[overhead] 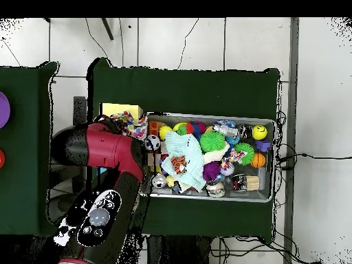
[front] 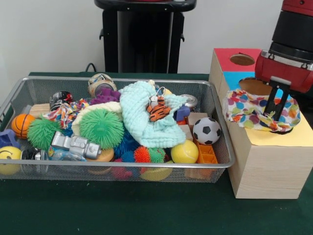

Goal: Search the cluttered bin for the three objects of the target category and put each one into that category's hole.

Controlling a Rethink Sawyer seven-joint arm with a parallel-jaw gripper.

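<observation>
The wire mesh bin is full of toys; it also shows in the overhead view. One white dotted fabric piece lies bunched on the yellow top of the wooden box and covers the hole. My gripper reaches down into the middle of this piece. In the overhead view the piece lies by the yellow top, and my arm hides the gripper. A second dotted piece lies at the bin's back left, also seen overhead. A third is hidden.
The bin holds a mint-green cloth with a tiger toy, a spiky green ball, a soccer ball, a yellow ball and a basketball. The box's red-topped hole and blue-topped hole lie behind the gripper.
</observation>
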